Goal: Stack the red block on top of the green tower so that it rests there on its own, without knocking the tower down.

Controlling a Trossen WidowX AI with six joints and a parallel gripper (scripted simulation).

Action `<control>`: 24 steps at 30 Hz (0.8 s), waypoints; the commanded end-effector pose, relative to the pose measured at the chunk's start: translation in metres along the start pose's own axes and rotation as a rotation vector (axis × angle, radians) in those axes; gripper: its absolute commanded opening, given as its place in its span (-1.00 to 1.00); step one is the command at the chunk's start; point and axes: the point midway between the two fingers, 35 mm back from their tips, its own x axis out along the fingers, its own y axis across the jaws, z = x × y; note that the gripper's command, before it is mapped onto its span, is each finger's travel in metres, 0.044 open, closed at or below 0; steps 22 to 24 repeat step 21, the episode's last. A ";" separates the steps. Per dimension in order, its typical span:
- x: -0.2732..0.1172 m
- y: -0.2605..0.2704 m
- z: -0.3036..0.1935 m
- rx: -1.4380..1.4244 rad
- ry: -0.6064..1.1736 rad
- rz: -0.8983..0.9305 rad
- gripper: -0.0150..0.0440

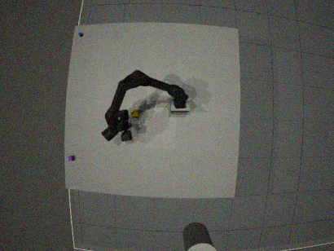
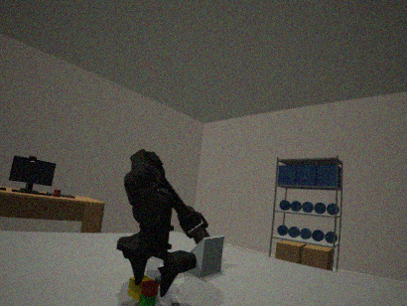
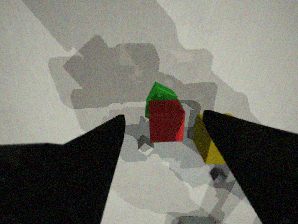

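- The red block point(image 3: 166, 121) is a plain cube, sitting twisted and off-centre on the green tower point(image 3: 160, 93); only the tower's corner shows behind it in the wrist view.
- The gripper point(image 3: 162, 145) stands wide open, fingers on either side of the block and clear of it, holding nothing.
- A yellow block point(image 3: 207, 145) sits just beside the tower, partly hidden by the right finger.
- A small grey cube point(image 3: 145, 144) lies on the mat point(image 1: 195, 155) near the tower's foot.

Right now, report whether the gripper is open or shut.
Open. In the wrist view the fingers stand apart on either side of the red block, gaps showing on both sides; the gripper holds nothing.
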 end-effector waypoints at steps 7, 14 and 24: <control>0.000 0.000 0.000 -0.001 0.001 -0.001 1.00; 0.000 0.000 0.000 -0.001 0.001 -0.001 1.00; 0.000 0.000 0.000 -0.001 0.001 -0.001 1.00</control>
